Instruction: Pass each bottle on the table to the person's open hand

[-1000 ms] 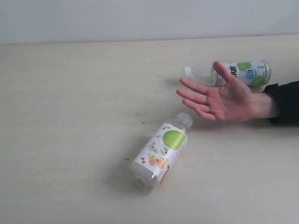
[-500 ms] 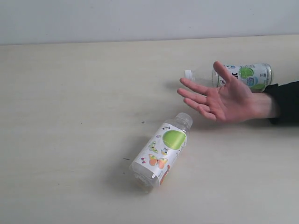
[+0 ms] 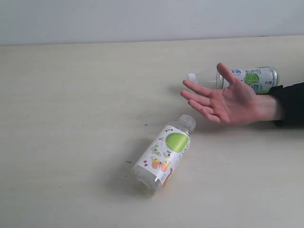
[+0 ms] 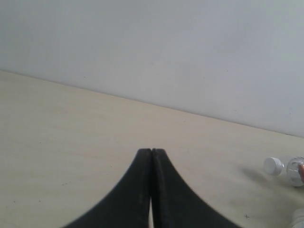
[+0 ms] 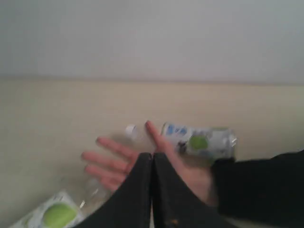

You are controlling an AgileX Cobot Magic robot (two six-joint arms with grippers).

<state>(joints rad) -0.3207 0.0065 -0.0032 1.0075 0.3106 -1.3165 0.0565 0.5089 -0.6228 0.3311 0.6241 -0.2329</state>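
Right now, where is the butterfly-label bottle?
In the exterior view the butterfly-label bottle lies on its side on the table, just below centre, cap end toward the person's open hand to its upper right.

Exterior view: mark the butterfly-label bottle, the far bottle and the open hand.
butterfly-label bottle point(image 3: 164, 159): exterior view, on its label.
far bottle point(image 3: 257, 78): exterior view, on its labelled body.
open hand point(image 3: 236, 102): exterior view, on the palm.

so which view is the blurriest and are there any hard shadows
Right wrist view is blurriest: hand and far bottle look smeared. Exterior view is sharp, evenly lit, with only a soft shadow beside the near bottle on the table. Left wrist view is slightly soft; the shut left gripper is a dark shape without detail.
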